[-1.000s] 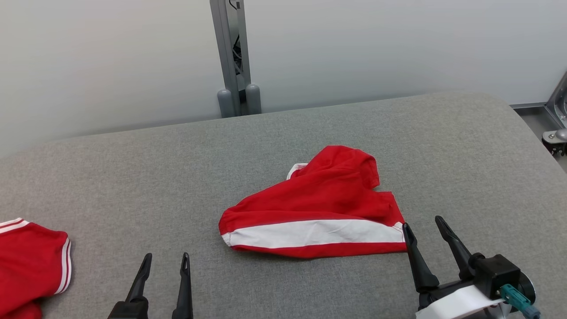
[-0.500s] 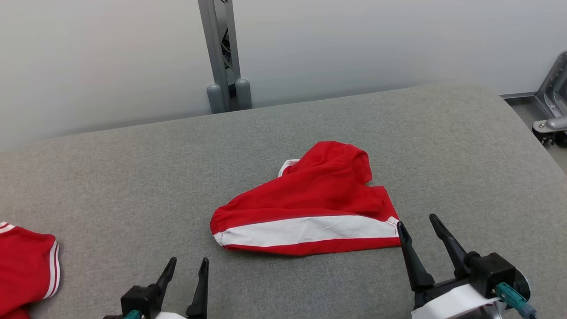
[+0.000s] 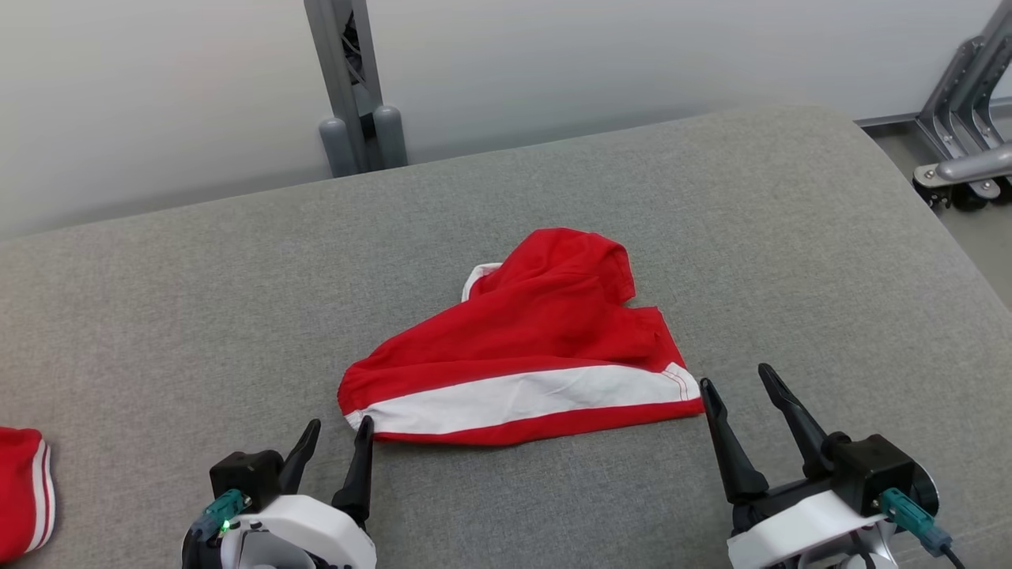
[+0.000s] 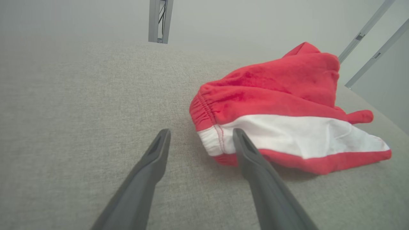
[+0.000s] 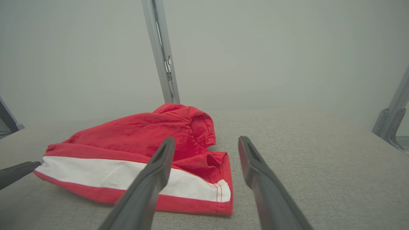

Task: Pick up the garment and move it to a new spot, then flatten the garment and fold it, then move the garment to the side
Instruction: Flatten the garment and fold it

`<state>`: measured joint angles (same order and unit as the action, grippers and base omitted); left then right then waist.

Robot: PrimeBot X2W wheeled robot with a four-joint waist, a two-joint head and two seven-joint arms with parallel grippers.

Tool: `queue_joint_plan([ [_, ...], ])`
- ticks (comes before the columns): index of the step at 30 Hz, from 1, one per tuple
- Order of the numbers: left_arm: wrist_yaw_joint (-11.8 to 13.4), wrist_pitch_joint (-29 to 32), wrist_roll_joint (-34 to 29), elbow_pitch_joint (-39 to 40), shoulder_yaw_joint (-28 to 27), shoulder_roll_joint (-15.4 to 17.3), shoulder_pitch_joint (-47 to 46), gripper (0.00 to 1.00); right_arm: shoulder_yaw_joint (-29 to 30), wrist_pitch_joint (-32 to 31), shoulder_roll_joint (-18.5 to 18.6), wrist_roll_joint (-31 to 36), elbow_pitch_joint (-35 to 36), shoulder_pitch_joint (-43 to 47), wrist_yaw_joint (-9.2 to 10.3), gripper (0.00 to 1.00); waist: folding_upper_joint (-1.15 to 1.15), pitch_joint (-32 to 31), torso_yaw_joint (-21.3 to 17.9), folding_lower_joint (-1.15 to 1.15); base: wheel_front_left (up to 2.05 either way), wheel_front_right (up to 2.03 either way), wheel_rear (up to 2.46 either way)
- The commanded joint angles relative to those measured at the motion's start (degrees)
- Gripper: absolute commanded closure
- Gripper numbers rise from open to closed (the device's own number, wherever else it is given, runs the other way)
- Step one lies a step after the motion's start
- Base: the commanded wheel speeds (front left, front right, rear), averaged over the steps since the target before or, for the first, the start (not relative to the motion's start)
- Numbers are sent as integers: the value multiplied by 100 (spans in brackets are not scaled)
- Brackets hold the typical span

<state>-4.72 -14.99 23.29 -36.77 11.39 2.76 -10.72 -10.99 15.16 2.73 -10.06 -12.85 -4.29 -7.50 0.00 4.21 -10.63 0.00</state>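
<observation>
- Garment, red with a white band, lies crumpled near the middle of the grey surface.
- Left gripper, spread and empty, at its left corner.
- Right gripper, spread and empty, beside its right corner.

The light is soft and even, seemingly from above, bright enough and with no glare anywhere. From my head everything is sharp. The garment lays only a thin dark shadow along its six o'clock hem on the grey table, and the wall at twelve o'clock shades off gently toward nine. Along my left gripper the fingers at six o'clock are soft-edged, the weave crisp mid-frame and hazy by twelve. My right wrist view is milkier, the wall washed out. The post at twelve leans, and the frame bars at three tilt with the wide lens.
</observation>
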Motion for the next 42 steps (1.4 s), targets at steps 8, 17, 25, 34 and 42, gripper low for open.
queue_joint_plan([
  [8,-97,-21,289,-728,135,22,-450,0,-11,5,32,-17,5,-180,2,0,0,145,-149,0,0,0,0],
  [17,-185,-9,608,-1192,571,26,-697,0,21,5,32,9,28,-229,2,0,0,238,-193,0,0,0,0],
  [25,91,-9,626,-1191,626,29,-702,100,33,5,32,13,61,-237,2,0,0,258,-186,0,0,0,0],
  [34,338,-14,449,-342,540,74,-268,100,157,6,32,-16,-51,-146,2,0,0,273,-57,0,0,0,0],
  [42,568,-14,32,596,514,366,48,100,-41,6,28,-312,-1123,-558,1,0,0,379,192,0,0,0,0],
])
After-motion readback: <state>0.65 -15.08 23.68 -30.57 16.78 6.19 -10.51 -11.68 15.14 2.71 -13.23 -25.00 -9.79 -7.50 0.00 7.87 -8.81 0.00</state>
